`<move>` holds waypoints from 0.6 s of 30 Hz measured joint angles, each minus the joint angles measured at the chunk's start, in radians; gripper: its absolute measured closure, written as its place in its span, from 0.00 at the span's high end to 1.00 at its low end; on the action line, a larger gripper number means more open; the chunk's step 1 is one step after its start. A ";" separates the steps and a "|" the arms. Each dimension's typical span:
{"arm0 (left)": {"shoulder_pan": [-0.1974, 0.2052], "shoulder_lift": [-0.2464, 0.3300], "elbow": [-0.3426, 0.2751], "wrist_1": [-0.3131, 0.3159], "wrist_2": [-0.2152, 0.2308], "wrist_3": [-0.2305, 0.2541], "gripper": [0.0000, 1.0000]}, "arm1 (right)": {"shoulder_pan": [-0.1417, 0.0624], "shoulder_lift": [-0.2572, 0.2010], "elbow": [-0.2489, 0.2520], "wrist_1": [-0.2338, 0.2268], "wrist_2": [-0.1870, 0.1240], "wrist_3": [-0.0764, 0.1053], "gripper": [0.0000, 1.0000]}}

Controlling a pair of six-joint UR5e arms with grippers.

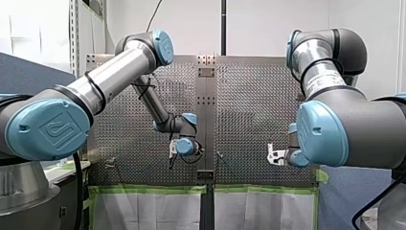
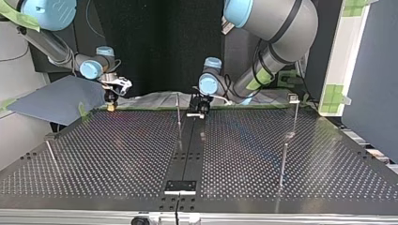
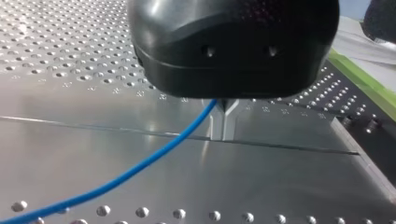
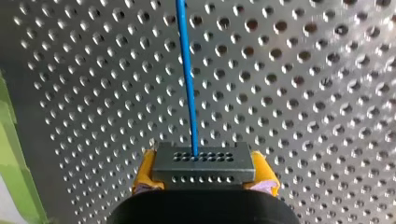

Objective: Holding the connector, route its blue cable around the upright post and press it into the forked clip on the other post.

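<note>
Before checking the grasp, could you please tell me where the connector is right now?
The connector sits between my right gripper's yellow pads in the right wrist view, with its blue cable running ahead of it.

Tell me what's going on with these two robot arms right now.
My right gripper holds the connector between its yellow pads, above the perforated table, with the blue cable running straight out ahead of it. The cable reaches my left gripper, down near the table; whether it is gripped there I cannot tell. Thin upright posts stand on the table, and no cable shows around them, so the routing looks not yet done.
</note>
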 joint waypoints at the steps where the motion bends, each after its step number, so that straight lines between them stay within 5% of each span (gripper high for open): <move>1: 0.000 0.000 0.001 -0.001 0.001 0.000 0.00 | -0.001 0.000 -0.002 0.000 0.005 0.001 0.00; 18: 0.011 0.000 0.009 -0.014 0.029 -0.028 0.00 | -0.015 0.001 -0.017 0.002 0.028 0.006 0.00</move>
